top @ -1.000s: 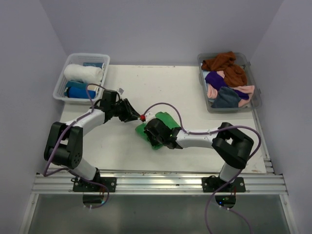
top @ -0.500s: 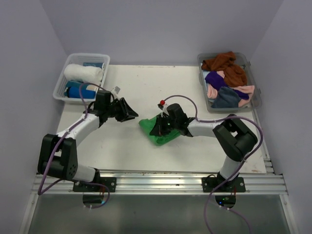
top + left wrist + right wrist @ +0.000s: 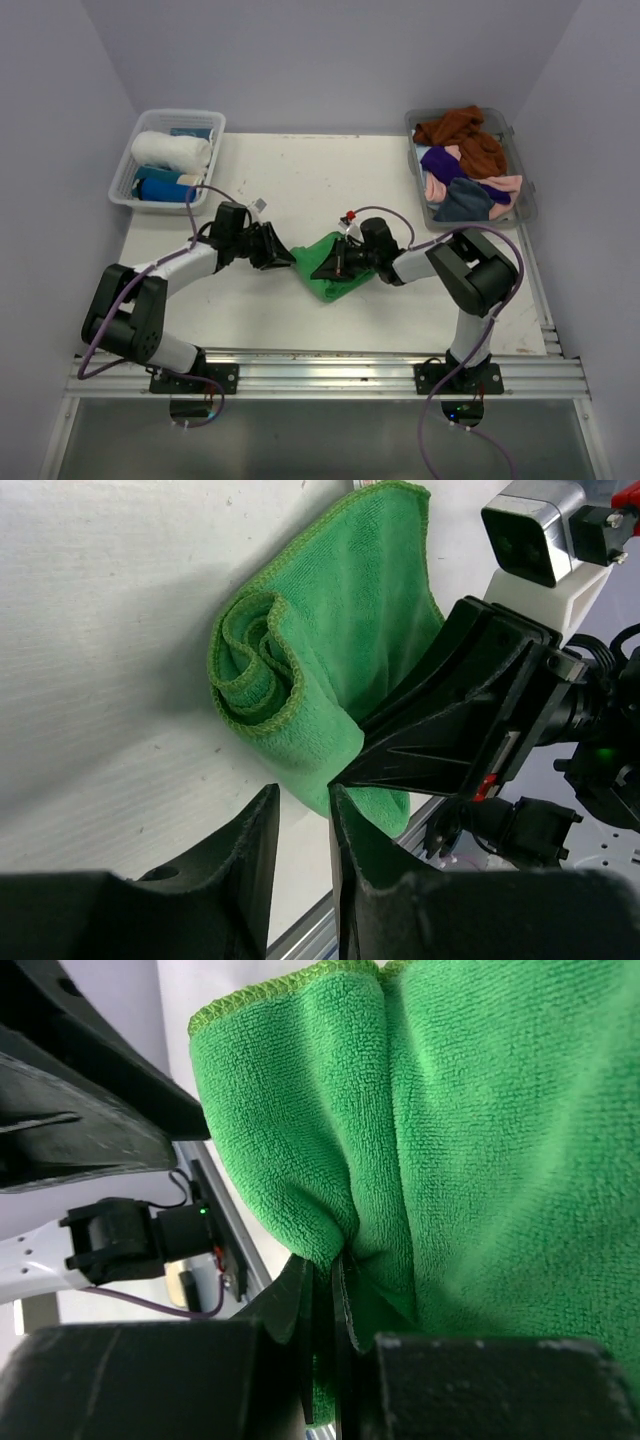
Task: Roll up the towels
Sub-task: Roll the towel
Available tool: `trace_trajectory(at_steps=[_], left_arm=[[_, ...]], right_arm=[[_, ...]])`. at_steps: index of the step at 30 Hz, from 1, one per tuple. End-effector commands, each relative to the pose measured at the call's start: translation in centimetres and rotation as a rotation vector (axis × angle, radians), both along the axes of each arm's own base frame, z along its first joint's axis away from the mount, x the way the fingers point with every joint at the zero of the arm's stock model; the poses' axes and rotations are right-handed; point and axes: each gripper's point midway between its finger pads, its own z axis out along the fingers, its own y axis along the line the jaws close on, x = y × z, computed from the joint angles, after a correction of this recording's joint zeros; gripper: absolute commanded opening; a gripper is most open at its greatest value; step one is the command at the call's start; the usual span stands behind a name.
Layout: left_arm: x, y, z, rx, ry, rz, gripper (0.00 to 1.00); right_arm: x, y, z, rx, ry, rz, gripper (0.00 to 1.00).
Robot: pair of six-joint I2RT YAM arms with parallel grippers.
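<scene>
Towel (image 3: 326,286), bright green, mid-frame on the surface (image 3: 300,180)
Right tool (image 3: 322,1272) clamped on its fold; left tool (image 3: 303,808) slightly apart, empty, just beside the rolled end

green towel (image 3: 328,270) — loosely rolled, mid-table, white roll (image 3: 172,150) and blue roll (image 3: 158,188) back-left, crumpled heap (image 3: 468,160) back-right

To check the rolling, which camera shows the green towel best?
Left wrist: the green towel shows its spiral end clearly. The top view shows it small, partly hidden by the right claw; the right wrist shows only pinched cloth.
</scene>
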Motion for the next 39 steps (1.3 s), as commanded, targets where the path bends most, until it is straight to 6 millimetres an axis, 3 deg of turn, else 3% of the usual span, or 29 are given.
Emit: trace_trajectory(at_steps=[1, 9, 25, 31, 34, 35, 37, 38, 39], left_arm=[[1.1, -1.7, 0.9, -0.048, -0.045, -0.027, 0.29], [2.5, -4.1, 1.4, -0.08, -0.077, -0.059, 0.26], [3.9, -6.0, 1.4, -0.088, -0.076, -0.079, 0.24], [4.4, -6.4, -1.4, -0.05, -0.013, -0.064, 0.2], [4.1, -5.9, -4.5, 0.004, 0.07, -0.045, 0.17], [3.9, -5.5, -5.3, 0.029, 0.097, -0.034, 0.17], [3.8, -5.2, -6.5, 0.057, 0.121, -0.025, 0.17], [3.1, -4.5, -7.4, 0.098, 0.165, -0.018, 0.17], [3.0, -4.4, -7.6, 0.111, 0.174, -0.014, 0.17]], right_arm=[[-0.5, -0.2, 0.0, 0.052, 0.051, -0.009, 0.0], [-0.5, -1.4, -0.8, 0.077, 0.096, -0.048, 0.0], [-0.7, -2.3, -2.3, 0.077, 0.117, -0.07, 0.0], [-0.5, -2.5, -2.2, 0.074, 0.109, -0.087, 0.0], [-0.5, -2.6, -1.8, 0.069, 0.097, -0.093, 0.0], [-0.3, -2.7, -1.6, 0.06, 0.088, -0.107, 0.11], [-0.7, -3.4, -2.1, 0.001, 0.1, -0.114, 0.23], [-0.3, -3.6, -1.1, -0.005, 0.061, -0.13, 0.37], [-0.3, -3.9, -0.9, -0.025, 0.03, -0.126, 0.43]])
